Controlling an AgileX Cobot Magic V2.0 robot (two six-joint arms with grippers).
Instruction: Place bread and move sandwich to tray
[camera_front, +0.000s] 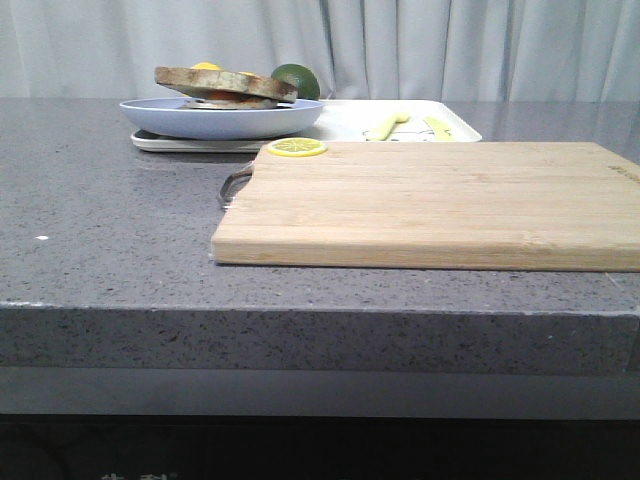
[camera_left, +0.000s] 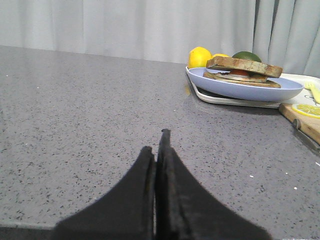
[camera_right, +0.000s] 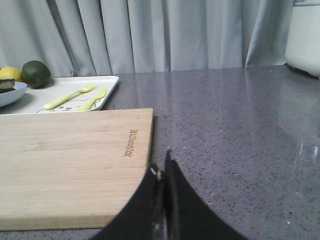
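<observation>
The sandwich (camera_front: 228, 92) sits on the pale blue plate (camera_front: 220, 122), which rests on the left part of the white tray (camera_front: 345, 122) at the back of the counter. Its top bread slice (camera_front: 225, 80) lies slightly tilted over the tomato layer. In the left wrist view the sandwich (camera_left: 243, 70), plate (camera_left: 240, 90) and tray (camera_left: 220, 99) lie far ahead. My left gripper (camera_left: 157, 145) is shut and empty above bare counter. My right gripper (camera_right: 161, 162) is shut and empty beside the cutting board's corner. Neither gripper shows in the front view.
A wooden cutting board (camera_front: 430, 200) with a metal handle (camera_front: 234, 186) lies in front of the tray, with a lemon slice (camera_front: 296, 148) on its corner. A yellow fork and spoon (camera_right: 75, 97) lie on the tray. A lime (camera_front: 297, 80) and a lemon (camera_left: 200, 57) stand behind the plate. A white appliance (camera_right: 305, 35) stands far off.
</observation>
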